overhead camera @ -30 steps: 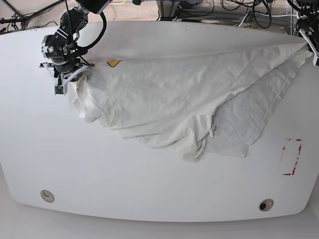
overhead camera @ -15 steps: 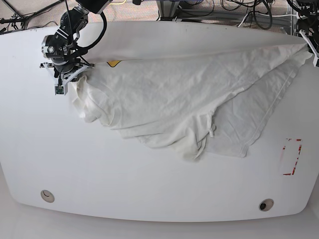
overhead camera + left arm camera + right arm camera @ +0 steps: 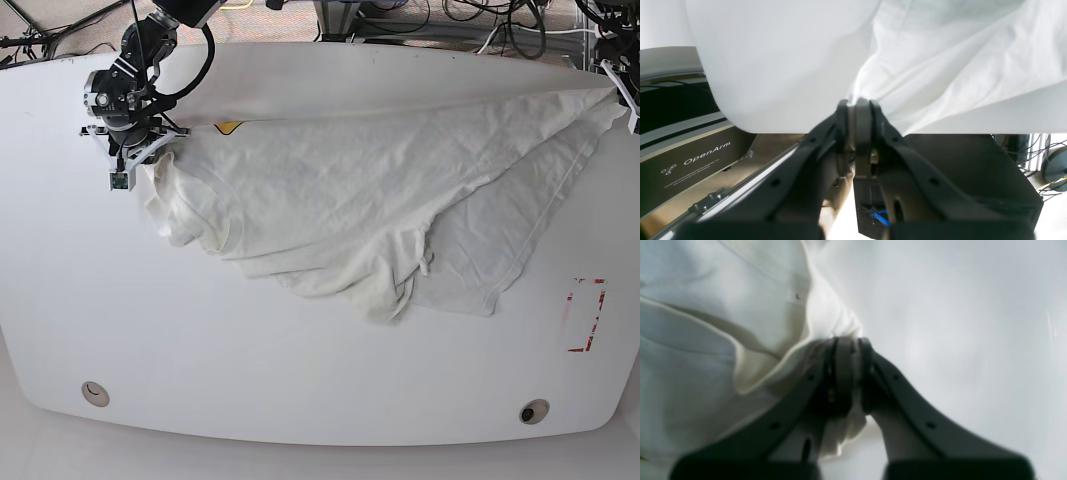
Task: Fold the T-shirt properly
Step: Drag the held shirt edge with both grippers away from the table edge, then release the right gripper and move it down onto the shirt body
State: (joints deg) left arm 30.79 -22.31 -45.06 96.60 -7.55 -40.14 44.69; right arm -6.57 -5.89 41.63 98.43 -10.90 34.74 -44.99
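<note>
T-shirt (image 3: 360, 200) stretched, unfolded.
Left gripper (image 3: 858, 103) and right gripper (image 3: 846, 340) each pinch a corner; every fold remains, apparently.

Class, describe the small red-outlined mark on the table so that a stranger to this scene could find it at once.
Start with the big white table and the crumpled white T-shirt spread across its far half. Follow the T-shirt's lower hem towards the base view's right edge: just beyond it, on bare tabletop, sits a small upright rectangle. Its broken red outline is the only red on the table.
</note>
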